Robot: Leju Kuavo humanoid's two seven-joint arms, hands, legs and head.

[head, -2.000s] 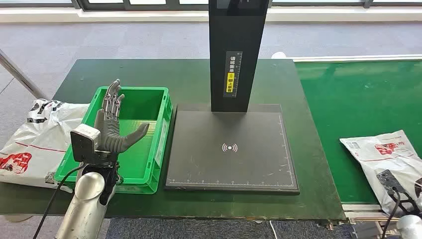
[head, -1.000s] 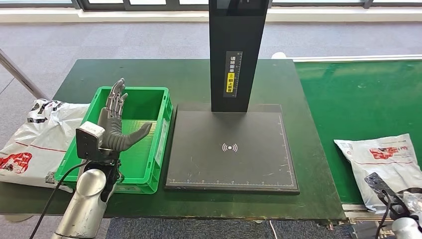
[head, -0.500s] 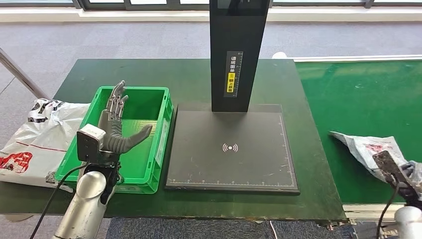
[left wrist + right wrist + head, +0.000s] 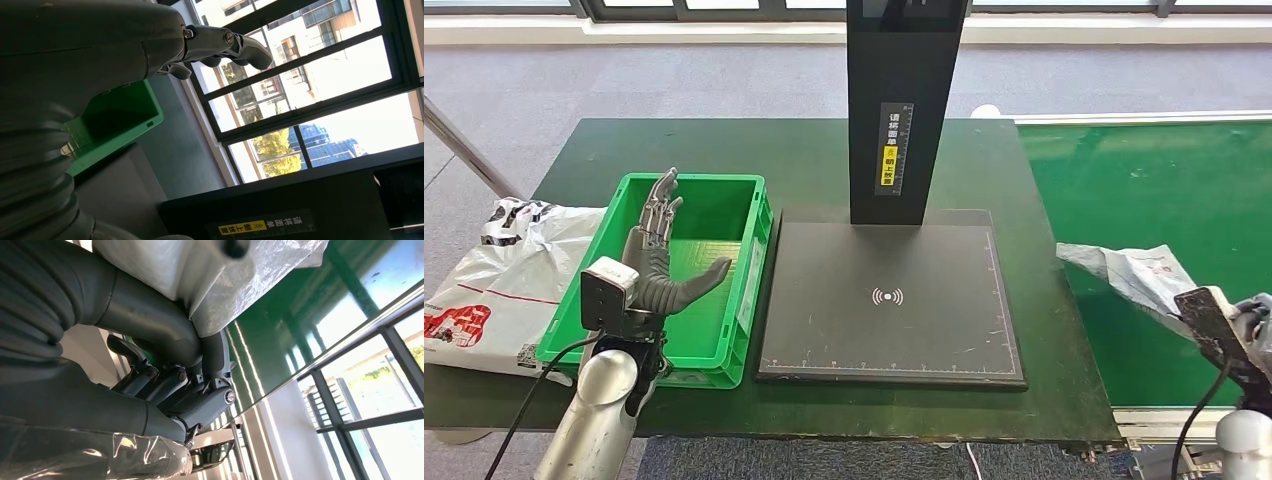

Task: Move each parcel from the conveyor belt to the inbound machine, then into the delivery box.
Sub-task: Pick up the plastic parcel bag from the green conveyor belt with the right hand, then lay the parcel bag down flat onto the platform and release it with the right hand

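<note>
We see the right hand point(image 4: 1246, 325) at the near right edge of the view, its fingers point(image 4: 165, 385) clenched around a white plastic parcel point(image 4: 1129, 272), grasping it. The parcel is lifted and tilted above the green conveyor belt point(image 4: 1144, 180), its free end reaching from the hand toward the black scanner plate point(image 4: 889, 300). Between that free end and the plate lies a bare strip of dark green table point(image 4: 1044, 290). Beyond the hand the belt runs open and flat to its far edge.

Our left hand point(image 4: 656, 262) hovers over the green box point(image 4: 749, 250), fingers spread and released, holding nothing. The box's right rim sits just beside the plate's left edge. Outside the box, to the left of this hand, another white bag point(image 4: 494, 270) lies at the table's edge. The black column point(image 4: 902, 100) rises from the plate's far edge.
</note>
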